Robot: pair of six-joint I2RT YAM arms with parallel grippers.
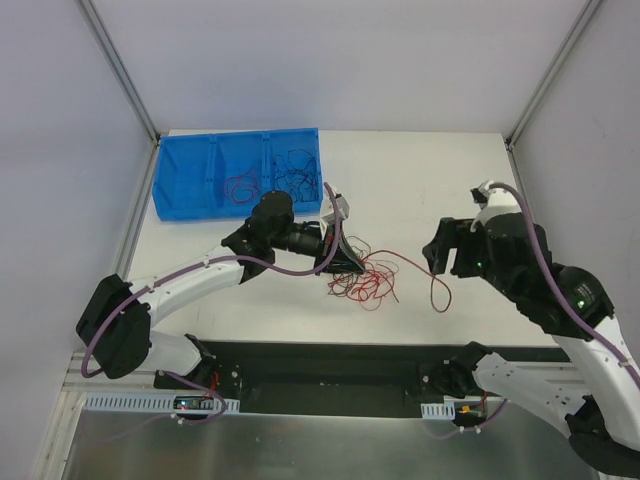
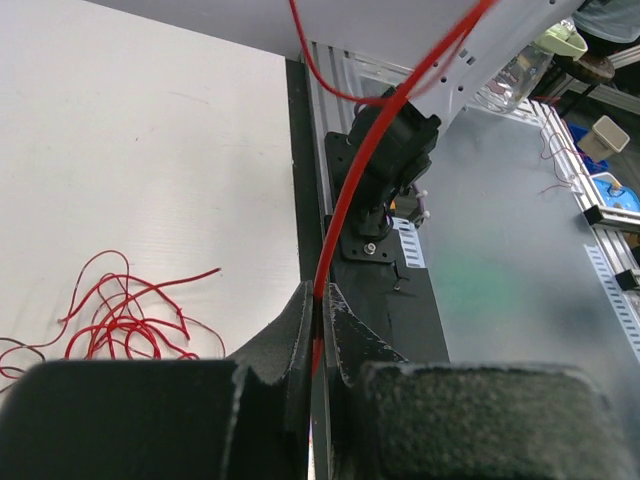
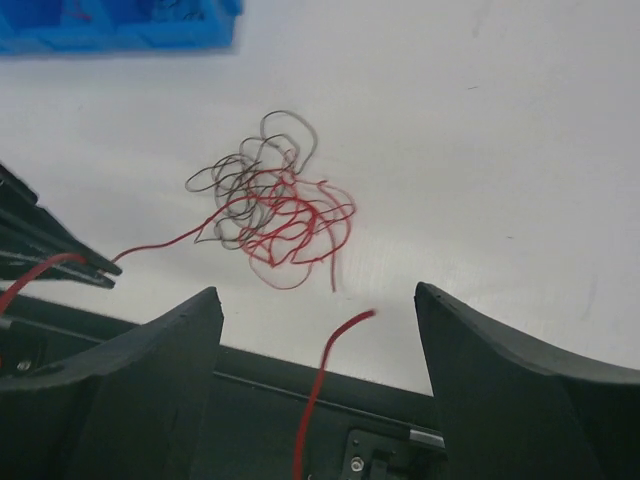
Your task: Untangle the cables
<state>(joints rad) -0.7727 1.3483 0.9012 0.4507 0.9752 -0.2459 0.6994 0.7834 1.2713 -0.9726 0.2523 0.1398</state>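
Observation:
A loose tangle of thin red and black cables (image 1: 365, 280) lies on the white table (image 1: 420, 180) near its front edge. It also shows in the right wrist view (image 3: 268, 212). My left gripper (image 1: 350, 262) is high above the tangle. In its wrist view the left gripper (image 2: 318, 305) is shut on one red cable (image 2: 345, 200), which runs up out of the jaws. Red loops (image 2: 120, 320) lie to its left. My right gripper (image 1: 438, 262) is open and stands right of the tangle. A free red cable end (image 3: 335, 355) sits between the right gripper's (image 3: 315, 290) open fingers, untouched.
A blue divided bin (image 1: 200, 175) holding a few red and black wires stands at the table's back left, and shows in the right wrist view (image 3: 110, 25). A black base strip (image 1: 330, 360) runs along the near edge. Frame posts stand at the back corners.

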